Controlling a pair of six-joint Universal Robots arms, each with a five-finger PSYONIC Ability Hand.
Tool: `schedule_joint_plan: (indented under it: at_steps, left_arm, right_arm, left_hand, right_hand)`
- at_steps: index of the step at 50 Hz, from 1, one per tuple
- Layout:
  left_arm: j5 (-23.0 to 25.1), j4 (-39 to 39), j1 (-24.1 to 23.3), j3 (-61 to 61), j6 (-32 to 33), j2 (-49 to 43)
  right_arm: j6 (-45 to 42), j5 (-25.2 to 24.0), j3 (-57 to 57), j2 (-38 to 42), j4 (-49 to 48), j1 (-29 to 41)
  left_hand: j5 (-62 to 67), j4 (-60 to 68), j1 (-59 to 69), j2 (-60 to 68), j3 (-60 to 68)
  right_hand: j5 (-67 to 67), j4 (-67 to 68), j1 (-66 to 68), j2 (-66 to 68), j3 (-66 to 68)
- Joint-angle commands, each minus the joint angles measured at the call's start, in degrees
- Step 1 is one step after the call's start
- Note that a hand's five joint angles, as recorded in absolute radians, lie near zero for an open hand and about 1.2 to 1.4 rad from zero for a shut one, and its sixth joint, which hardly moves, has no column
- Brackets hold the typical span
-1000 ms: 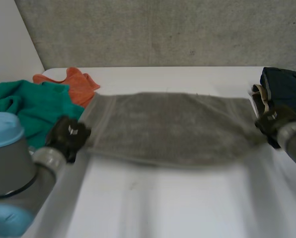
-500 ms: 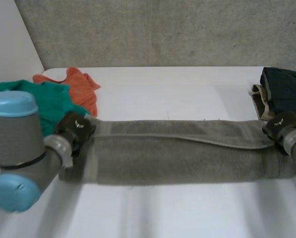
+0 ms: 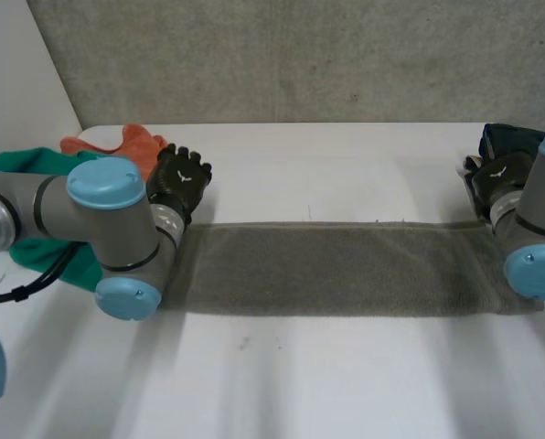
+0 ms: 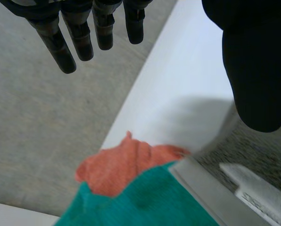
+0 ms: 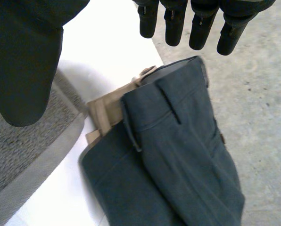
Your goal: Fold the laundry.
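Left hand (image 3: pixel 183 178) and right hand (image 3: pixel 496 174) spread empty beside grey towel (image 3: pixel 346 270); orange cloth (image 4: pixel 121 165), dark trousers (image 5: pixel 178 155) nearby.

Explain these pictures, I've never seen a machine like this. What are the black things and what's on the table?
It is a two-armed robot at a white table, folding laundry. The wide picture looks down from its head; the other two come from wrist cameras. The black things are the left robot hand and right robot hand, both open, holding nothing. Between them lies a grey towel folded into a long strip. By the left one lie a green cloth and an orange cloth; by the right, dark blue trousers.
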Motion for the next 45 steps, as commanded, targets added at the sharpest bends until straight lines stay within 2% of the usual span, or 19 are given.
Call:
schedule_joint_plan:
  at_steps: [1, 5, 10, 12, 17, 23, 28, 34, 36, 39, 45]
  left_arm:
    - [-0.04, 1.18, -0.41, -7.37, -0.40, 9.23]
    - [0.13, 1.18, -0.50, -12.20, -0.57, 15.03]
    - [0.48, 1.71, -0.67, -19.32, -3.11, 21.71]
    - [0.66, 1.71, -0.67, -21.17, -4.61, 23.12]
    - [1.10, 1.80, -0.67, -25.48, -9.62, 24.97]
    - [1.10, 1.88, -0.59, -27.33, -10.50, 24.62]
    - [1.10, 1.89, -0.67, -27.59, -10.59, 24.00]
    - [1.10, 1.89, -0.59, -27.59, -10.59, 23.91]
    - [1.10, 1.89, -0.67, -27.68, -10.59, 23.91]
    - [1.19, 2.24, -0.59, -27.94, -10.59, 23.91]
    - [1.10, 2.68, -0.67, -28.03, -10.68, 24.09]
  right_arm:
    - [4.55, -1.13, 6.24, -7.69, 0.39, -0.39]
    - [6.57, -4.29, 10.72, -13.92, 0.83, -1.18]
    - [9.30, -13.16, 19.42, -21.85, 3.72, -4.69]
    - [9.65, -17.10, 23.18, -23.51, 4.86, -7.40]
    - [9.83, -23.89, 31.11, -24.31, 4.87, -12.77]
    - [9.74, -29.43, 37.17, -23.53, 0.23, -17.26]
    - [9.48, -30.05, 38.33, -21.68, -4.79, -18.67]
    - [8.95, -29.61, 37.27, -17.64, -6.38, -18.85]
    - [8.86, -29.43, 36.75, -15.79, -6.73, -19.11]
    - [8.77, -28.47, 35.78, -14.65, -7.52, -20.42]
    - [7.28, -25.13, 34.46, -15.26, -7.78, -25.70]
  left_hand:
    - [-2.80, -1.62, -0.68, -1.73, -2.03]
    - [-2.80, -1.62, -0.68, -1.73, -2.03]
    - [-2.80, -1.62, -0.68, -1.73, -2.03]
    - [-2.80, -1.62, -0.68, -1.73, -2.03]
    - [-2.80, -1.62, -0.68, -1.73, -2.03]
    - [-2.80, -1.62, -0.68, -1.73, -2.03]
    - [-2.80, -1.62, -0.68, -1.73, -2.03]
    - [-2.80, -1.62, -0.68, -1.73, -2.03]
    - [-2.80, -1.62, -0.68, -1.73, -2.03]
    - [-2.80, -1.62, -0.68, -1.73, -2.03]
    - [-2.80, -1.62, -0.68, -1.73, -2.03]
  right_hand:
    - [-2.72, -2.10, -3.05, -1.96, -2.06]
    - [-2.72, -2.10, -3.05, -1.96, -2.06]
    - [-2.32, -1.70, -2.65, -1.56, -1.66]
    - [3.05, 3.66, 2.72, 3.81, 3.71]
    - [6.61, 7.22, 6.28, 7.37, 7.27]
    - [13.49, 14.11, 13.17, 14.25, 14.15]
    - [18.88, 19.50, 18.56, 19.65, 19.54]
    - [20.58, 21.19, 20.25, 21.34, 21.24]
    - [28.77, 29.38, 28.44, 29.53, 29.43]
    - [67.14, 67.76, 66.81, 67.90, 67.80]
    - [67.28, 67.90, 66.95, 68.04, 67.94]
